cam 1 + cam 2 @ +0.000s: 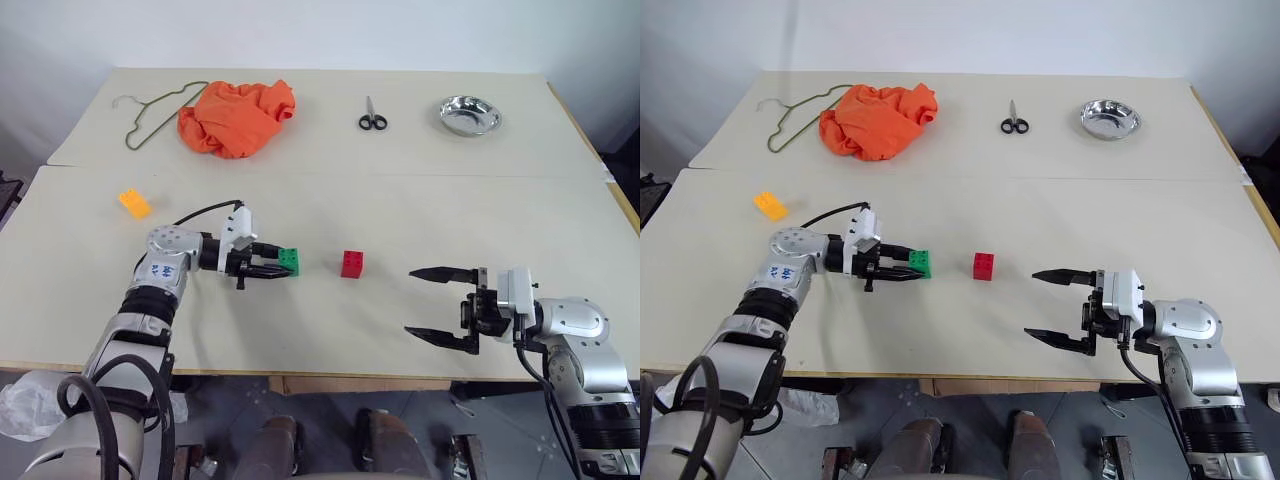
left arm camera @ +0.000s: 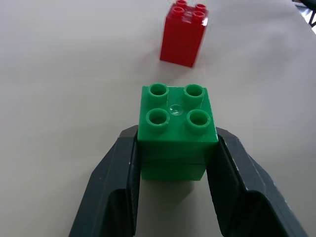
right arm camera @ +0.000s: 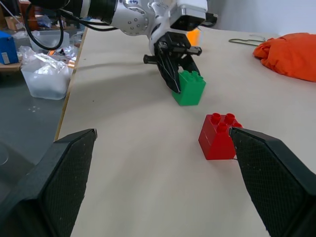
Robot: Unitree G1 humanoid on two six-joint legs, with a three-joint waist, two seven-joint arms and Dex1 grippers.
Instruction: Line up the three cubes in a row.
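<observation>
The green cube (image 1: 289, 261) stands on the table left of centre, studs up, with my left gripper (image 1: 278, 270) shut on its two sides from the left. The red cube (image 1: 352, 264) stands a short way to its right, apart from it; the left wrist view shows it (image 2: 183, 34) just beyond the green one (image 2: 177, 131). The orange-yellow cube (image 1: 134, 203) lies alone at the far left of the table. My right gripper (image 1: 410, 301) hovers open near the front right, pointing left toward the red cube (image 3: 217, 136), nothing between its fingers.
On the back table lie an orange cloth (image 1: 237, 117), a wire hanger (image 1: 150, 110), scissors (image 1: 372, 118) and a metal bowl (image 1: 470, 115). A seam (image 1: 420, 178) runs between the two tables. The front edge is close below both grippers.
</observation>
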